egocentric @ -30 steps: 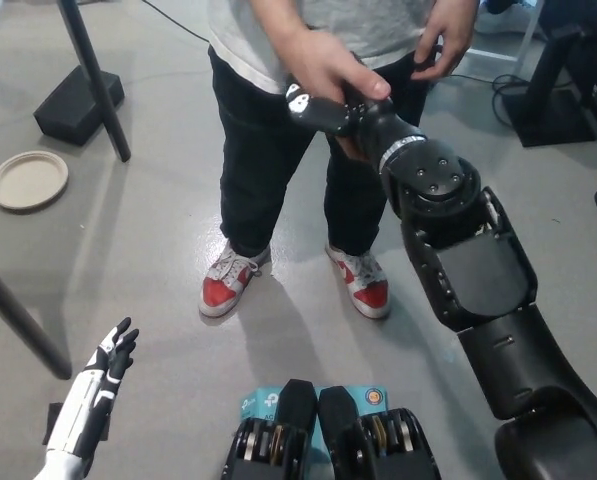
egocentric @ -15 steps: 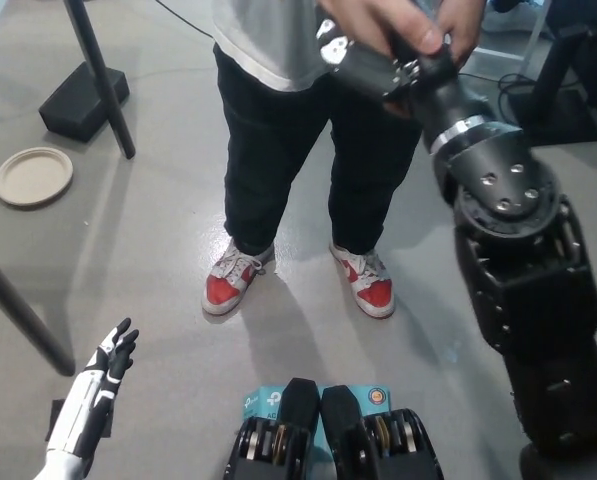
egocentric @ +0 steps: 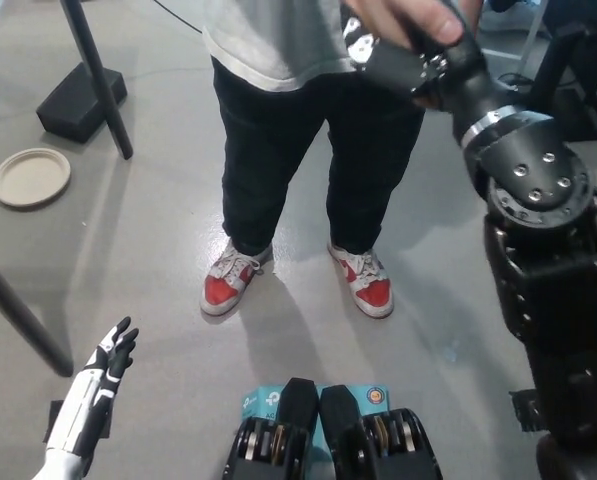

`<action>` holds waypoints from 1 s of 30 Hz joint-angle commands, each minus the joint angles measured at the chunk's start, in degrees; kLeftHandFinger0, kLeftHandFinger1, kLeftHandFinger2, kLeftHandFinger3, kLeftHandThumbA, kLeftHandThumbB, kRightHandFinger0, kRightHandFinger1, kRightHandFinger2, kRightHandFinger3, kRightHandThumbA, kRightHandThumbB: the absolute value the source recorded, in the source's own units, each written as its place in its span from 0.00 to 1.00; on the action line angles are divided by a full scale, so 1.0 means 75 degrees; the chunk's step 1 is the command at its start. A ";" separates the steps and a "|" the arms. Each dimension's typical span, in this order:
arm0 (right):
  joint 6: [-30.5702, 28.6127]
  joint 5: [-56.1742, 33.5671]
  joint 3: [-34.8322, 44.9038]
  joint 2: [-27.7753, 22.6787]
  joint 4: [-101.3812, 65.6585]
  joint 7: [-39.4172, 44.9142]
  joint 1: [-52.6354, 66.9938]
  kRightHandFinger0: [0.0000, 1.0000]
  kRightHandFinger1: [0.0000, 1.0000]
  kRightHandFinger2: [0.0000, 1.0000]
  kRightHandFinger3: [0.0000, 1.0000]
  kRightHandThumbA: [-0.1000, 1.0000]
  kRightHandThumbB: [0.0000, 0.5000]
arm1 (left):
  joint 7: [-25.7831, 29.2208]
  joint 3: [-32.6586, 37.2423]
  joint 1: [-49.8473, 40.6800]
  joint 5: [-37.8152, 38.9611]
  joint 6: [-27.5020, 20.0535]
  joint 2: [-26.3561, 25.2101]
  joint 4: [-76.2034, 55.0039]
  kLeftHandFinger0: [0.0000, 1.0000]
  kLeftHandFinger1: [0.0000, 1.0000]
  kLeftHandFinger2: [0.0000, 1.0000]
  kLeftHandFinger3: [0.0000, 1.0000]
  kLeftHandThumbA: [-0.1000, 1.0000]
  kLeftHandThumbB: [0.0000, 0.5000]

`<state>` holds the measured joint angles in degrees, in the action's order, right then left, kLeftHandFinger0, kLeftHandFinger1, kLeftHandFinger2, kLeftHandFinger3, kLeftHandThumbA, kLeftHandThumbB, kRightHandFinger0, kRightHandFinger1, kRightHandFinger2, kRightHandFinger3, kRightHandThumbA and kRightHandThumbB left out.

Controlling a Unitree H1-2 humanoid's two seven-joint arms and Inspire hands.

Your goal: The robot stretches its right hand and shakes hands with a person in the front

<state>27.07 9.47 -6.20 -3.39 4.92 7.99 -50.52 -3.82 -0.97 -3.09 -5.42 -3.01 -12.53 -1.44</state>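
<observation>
A person in a grey shirt, black trousers (egocentric: 278, 150) and red-and-white shoes stands right in front of me. My black right arm (egocentric: 538, 230) reaches up to the top of the head view. There my right hand (egocentric: 403, 60) is open in the person's hand (egocentric: 418, 18), which wraps over it from above. My white left hand (egocentric: 103, 370) rests low at the lower left, open, with its dark fingers spread and holding nothing.
A black stand with a pole (egocentric: 88, 70) and a round beige plate (egocentric: 30, 178) sit on the grey floor at the left. A dark slanted bar (egocentric: 13, 310) crosses the left edge. Dark equipment and cables (egocentric: 568, 70) stand at the upper right.
My right arm has risen and swung to the right with the person's hand clasped on it; the clasp moved from mid-frame to the top edge. The left hand has not moved.
</observation>
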 commanded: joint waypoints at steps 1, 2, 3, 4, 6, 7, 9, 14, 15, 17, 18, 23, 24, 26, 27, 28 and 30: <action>-0.0019 0.0221 -0.0111 0.0099 0.1537 -0.0117 -0.0884 1.00 1.00 1.00 1.00 0.14 0.17 | -0.0045 -0.0011 0.0117 -0.0039 -0.0189 -0.0125 -0.0211 1.00 1.00 1.00 1.00 1.00 0.18; -0.0019 0.0210 -0.0118 0.0096 0.1562 -0.0127 -0.0897 1.00 1.00 1.00 1.00 0.14 0.17 | -0.0045 -0.0011 0.0117 -0.0039 -0.0189 -0.0125 -0.0211 1.00 1.00 1.00 1.00 1.00 0.18; -0.0340 0.0239 -0.0204 0.0176 0.3041 -0.0362 -0.1179 0.73 0.81 0.98 1.00 0.13 0.15 | -0.0055 -0.0025 0.0099 0.0024 -0.0096 -0.0093 -0.0278 1.00 1.00 1.00 1.00 1.00 0.18; -0.0490 0.0229 -0.0212 0.0194 0.3460 -0.0427 -0.1255 0.62 0.79 0.99 1.00 0.12 0.15 | -0.0056 -0.0026 0.0110 0.0035 -0.0073 -0.0082 -0.0291 1.00 1.00 1.00 1.00 1.00 0.19; -0.0633 0.0250 -0.0244 0.0212 0.3933 -0.0513 -0.1342 0.68 0.81 0.98 1.00 0.12 0.16 | -0.0067 -0.0015 0.0129 0.0020 -0.0057 -0.0090 -0.0293 1.00 1.00 1.00 1.00 1.00 0.17; -0.0676 0.0248 -0.0245 0.0216 0.4014 -0.0530 -0.1368 0.66 0.79 0.96 1.00 0.13 0.16 | -0.0069 -0.0015 0.0130 0.0017 -0.0057 -0.0092 -0.0292 1.00 1.00 1.00 1.00 1.00 0.18; -0.0756 0.0234 -0.0245 0.0218 0.4123 -0.0556 -0.1407 0.66 0.79 0.96 1.00 0.13 0.16 | -0.0069 -0.0014 0.0130 0.0018 -0.0056 -0.0093 -0.0292 1.00 1.00 1.00 1.00 1.00 0.18; -0.0667 0.0264 -0.0344 0.0140 0.3241 -0.0455 -0.0973 1.00 1.00 1.00 1.00 0.21 0.17 | -0.0059 0.0013 0.0149 -0.0057 -0.0034 -0.0104 -0.0329 1.00 1.00 1.00 1.00 1.00 0.17; -0.0664 0.0261 -0.0349 0.0138 0.3232 -0.0457 -0.0970 1.00 1.00 1.00 1.00 0.21 0.17 | -0.0059 0.0014 0.0149 -0.0057 -0.0034 -0.0104 -0.0329 1.00 1.00 1.00 1.00 1.00 0.17; -0.0063 0.0177 -0.0358 -0.0045 0.0311 -0.0057 -0.0519 1.00 1.00 1.00 1.00 0.31 0.17 | -0.0095 -0.0012 0.0232 0.0019 -0.0055 -0.0131 -0.0319 1.00 1.00 1.00 1.00 1.00 0.17; -0.0025 0.0093 -0.0214 0.0025 -0.0207 0.0015 -0.0455 1.00 1.00 1.00 1.00 0.26 0.14 | -0.0081 -0.0014 0.0252 0.0002 -0.0052 -0.0126 -0.0314 1.00 1.00 1.00 1.00 1.00 0.20; -0.0019 0.0274 -0.0086 -0.0071 -0.2838 0.0497 -0.0483 1.00 1.00 1.00 1.00 0.29 0.12 | -0.0067 -0.0047 0.0263 0.0019 -0.0046 -0.0137 -0.0317 1.00 1.00 1.00 1.00 1.00 0.16; -0.0019 0.0392 -0.0031 -0.0083 -0.3238 0.0625 -0.0522 1.00 1.00 1.00 1.00 0.31 0.13 | -0.0054 -0.0048 0.0264 0.0003 -0.0052 -0.0135 -0.0312 1.00 1.00 1.00 1.00 1.00 0.17; -0.0019 0.0601 0.0149 -0.0034 -0.3869 0.0925 -0.0601 1.00 1.00 1.00 1.00 0.33 0.11 | -0.0048 -0.0047 0.0264 -0.0003 -0.0075 -0.0132 -0.0304 1.00 1.00 1.00 1.00 1.00 0.17; -0.0019 0.0749 0.0307 0.0010 -0.4337 0.1167 -0.0683 1.00 1.00 1.00 1.00 0.34 0.11 | -0.0056 -0.0045 0.0266 0.0009 -0.0095 -0.0131 -0.0299 1.00 1.00 1.00 1.00 1.00 0.17; -0.0019 0.0814 0.0356 -0.0039 -0.4559 0.1267 -0.0774 1.00 1.00 1.00 1.00 0.33 0.10 | -0.0045 -0.0044 0.0285 -0.0012 -0.0128 -0.0137 -0.0292 1.00 1.00 1.00 1.00 1.00 0.17; -0.0019 0.1169 0.0590 0.0075 -0.5018 0.1613 -0.0845 1.00 1.00 1.00 1.00 0.33 0.09 | -0.0043 -0.0043 0.0312 -0.0022 -0.0138 -0.0145 -0.0272 1.00 1.00 1.00 1.00 1.00 0.18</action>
<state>24.49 10.72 -6.99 -2.29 -2.91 7.72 -52.03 -3.82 -0.94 -2.47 -5.44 -2.82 -12.47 -1.35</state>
